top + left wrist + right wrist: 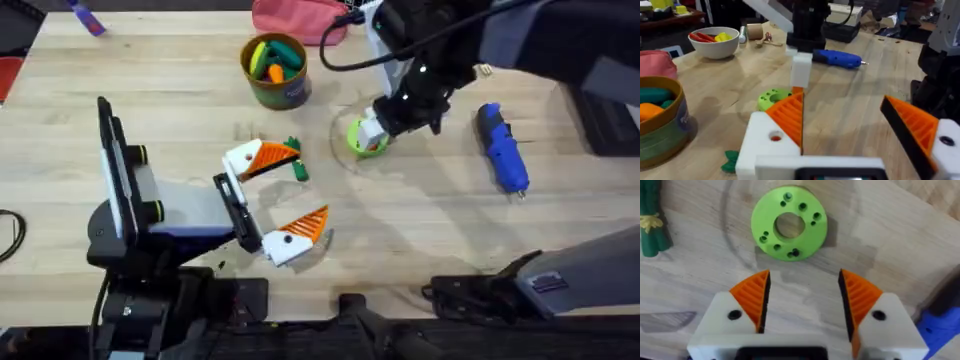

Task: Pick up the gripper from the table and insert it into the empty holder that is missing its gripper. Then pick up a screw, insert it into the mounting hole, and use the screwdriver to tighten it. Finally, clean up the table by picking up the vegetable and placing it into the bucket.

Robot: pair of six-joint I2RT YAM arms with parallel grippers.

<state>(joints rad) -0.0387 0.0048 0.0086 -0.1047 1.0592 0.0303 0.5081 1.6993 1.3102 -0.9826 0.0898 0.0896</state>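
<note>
The coming move, as we judged it, turned on the right gripper [802,287] and the lime-green disc [765,220]. The disc lay flat on the table [180,100] straight ahead of that gripper's fingers, in line with the gap between them and not touched by either. Small dark holes ringed its centre, and we took them to be where the screws were kept, though we could not tell which held one. The right gripper's fingers stood spread, roughly as wide as the disc, with nothing between the orange pads. The right arm reached in from the far right side and was plainly the nearer one. The screwdriver [500,150] lay on that arm's side too, well apart from the disc, its long axis running away from the bases and its metal tip pointing back toward them. The left gripper [312,182] rested low near the middle of the table, splayed wide and empty. Each of its white holders [765,145] carried an orange wedge. The vegetable [296,166] lay just beside the farther of those fingers, its length running roughly away from the bases, with the bucket [283,93] beyond it, already holding other toy pieces.
</note>
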